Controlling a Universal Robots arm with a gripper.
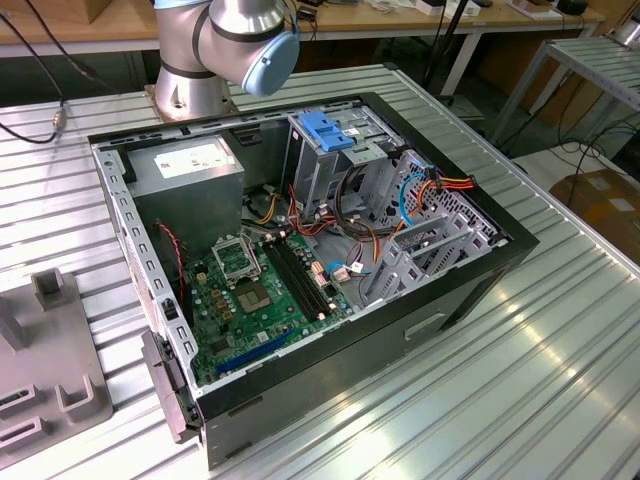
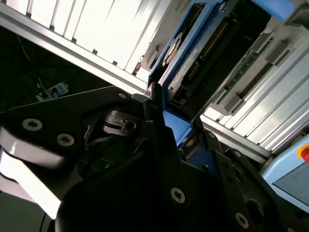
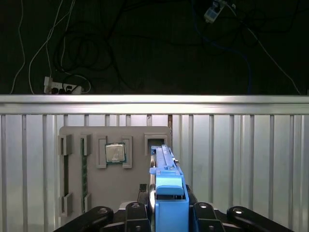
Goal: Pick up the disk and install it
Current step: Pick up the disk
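Observation:
In the first wrist view the disk [image 3: 167, 186] stands edge-on, its bright blue carrier rail facing the camera, and my gripper [image 3: 168, 207] is shut on it from both sides. The second wrist view shows the disk's [image 2: 193, 55] dark underside with its blue rail, held between the black fingers [image 2: 157, 123] above the slatted table. In the exterior view the open computer case [image 1: 470, 290] lies on the table, with its metal drive cage [image 1: 325, 165] at the back.
A blue plastic bracket [image 1: 330, 130] sits atop the drive cage. Below the held disk lies a grey fixture plate [image 3: 77, 193] carrying a processor chip [image 3: 115, 153]; that plate [image 1: 40, 370] is at the exterior view's left. The arm's base [image 1: 200, 60] stands behind the case. Cables hang beyond the table edge [image 3: 154, 104].

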